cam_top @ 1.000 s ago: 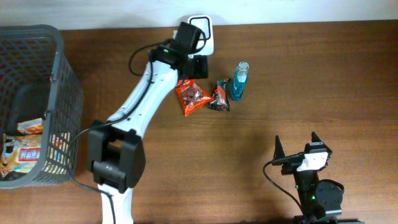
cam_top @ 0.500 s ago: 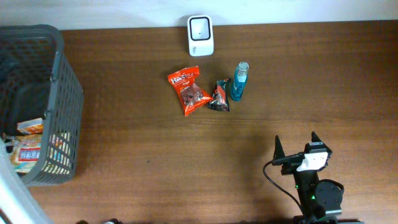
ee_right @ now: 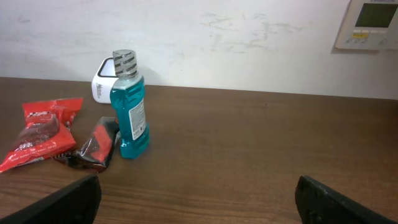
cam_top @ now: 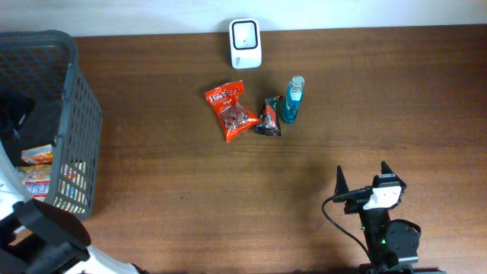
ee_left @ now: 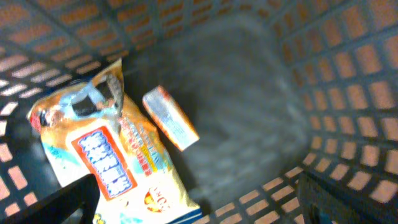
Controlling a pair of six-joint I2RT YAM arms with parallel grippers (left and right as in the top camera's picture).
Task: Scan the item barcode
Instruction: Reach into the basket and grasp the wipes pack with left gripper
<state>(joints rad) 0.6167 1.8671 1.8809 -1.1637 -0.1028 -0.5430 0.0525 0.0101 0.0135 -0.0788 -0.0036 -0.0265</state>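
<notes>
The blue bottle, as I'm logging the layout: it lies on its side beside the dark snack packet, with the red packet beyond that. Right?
No: the blue bottle stands upright, cap up, as the right wrist view shows. It is beside the dark snack packet, with the red packet beyond that.

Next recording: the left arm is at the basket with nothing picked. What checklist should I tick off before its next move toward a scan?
1. Left hand open and empty: ok, jaws wide.
2. Item beneath it: ok, a snack bag and a small orange box lie on the floor of the basket.
3. Barcode facing up on either one: cannot tell, the print is blurred.
4. Scanner uncovered: ok, nothing on it.
5. Right hand out of the way: ok, open, at the near edge, apart from the blue bottle.
</notes>
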